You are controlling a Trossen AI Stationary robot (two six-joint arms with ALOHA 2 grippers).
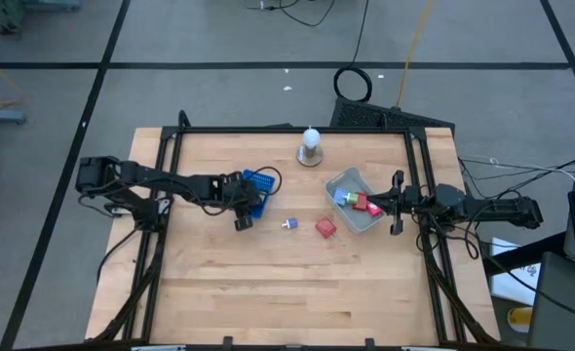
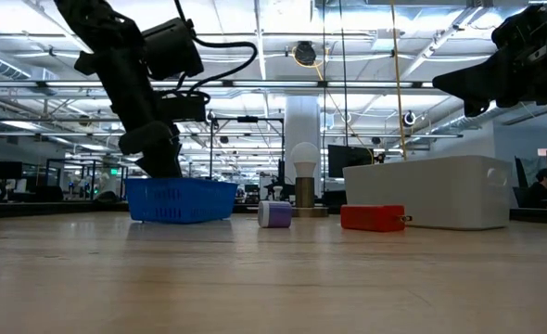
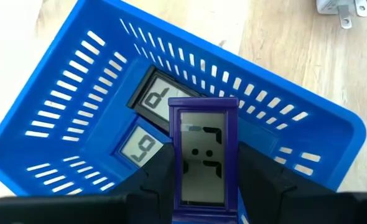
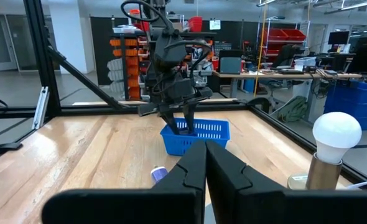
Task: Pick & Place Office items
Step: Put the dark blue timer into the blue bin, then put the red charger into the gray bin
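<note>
My left gripper (image 3: 203, 186) hangs over the blue mesh basket (image 3: 78, 118), shut on a small purple-framed display piece (image 3: 203, 149). A black-framed and a blue-framed display piece (image 3: 149, 121) lie flat on the basket's floor below it. In the high view the basket (image 1: 262, 181) stands left of the table's middle, with the left gripper (image 1: 252, 198) at it. A red block (image 1: 325, 228) and a purple-white bit (image 1: 289, 224) lie on the table. My right gripper (image 4: 205, 168) waits shut at the right edge. My left gripper pinches the purple-framed piece by its two long side edges (image 3: 176, 177) between its two fingers (image 3: 155, 180), near the end closest to the wrist. The fingers slant down from the table's left and lie along the piece. The piece is held over the basket's inside, display up.
A clear grey tray (image 1: 358, 216) holding red and blue blocks stands right of centre, close to the right gripper (image 1: 397, 203). A white bulb on a round base (image 1: 311, 146) stands at the far edge. A white plug-like piece (image 3: 339, 9) lies beyond the basket.
</note>
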